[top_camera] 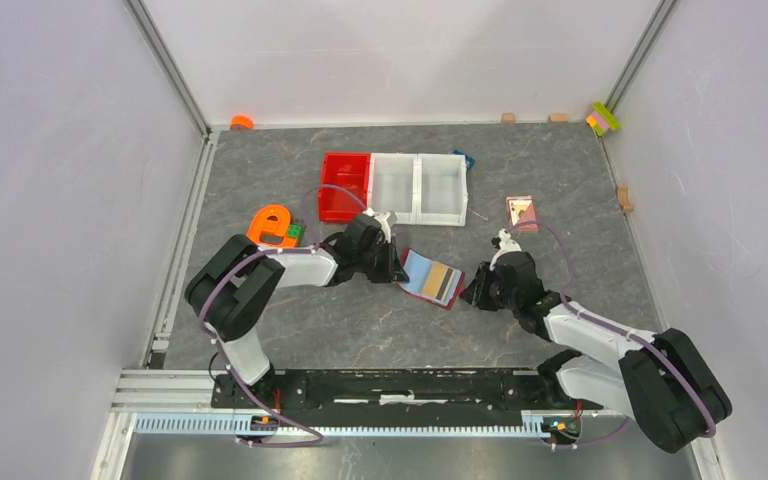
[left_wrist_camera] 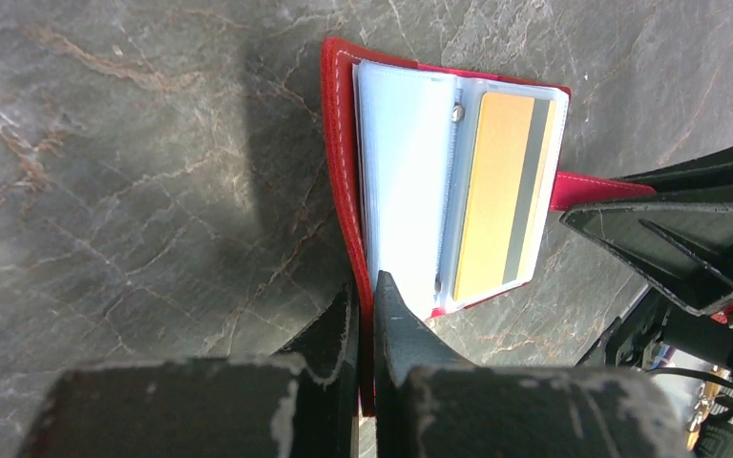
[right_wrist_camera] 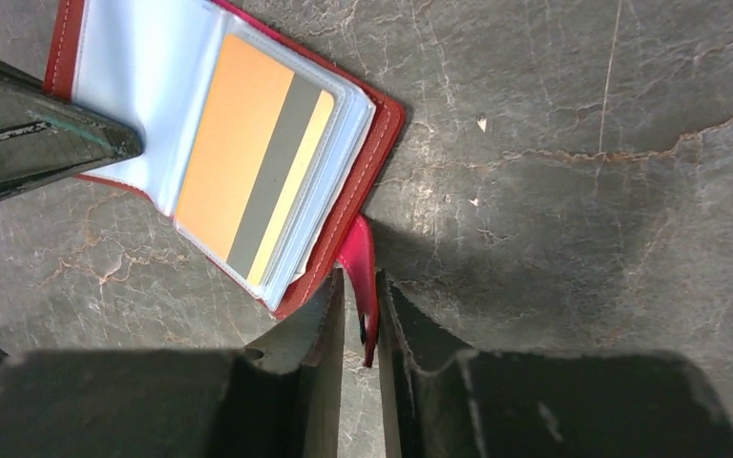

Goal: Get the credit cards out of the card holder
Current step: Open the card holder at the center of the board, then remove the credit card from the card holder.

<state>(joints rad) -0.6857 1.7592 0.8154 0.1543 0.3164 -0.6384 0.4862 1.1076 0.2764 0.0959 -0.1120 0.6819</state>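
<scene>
— Around it?
— A red bin and a patterned card lie behind. The card holder lies open on the desk, orange card sleeved.
— Jaws?
— The left gripper clenches its edge. The right gripper brackets the snap tab, grip unclear.

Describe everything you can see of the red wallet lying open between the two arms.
The card holder is a small dark red wallet, leather-looking with pale stitching, lying open on the grey table. Clear plastic sleeves lie inside; the top one holds a tan-orange card with a dark stripe. The left pincer clamps one cover edge; the right pincer straddles its snap tab.
</scene>
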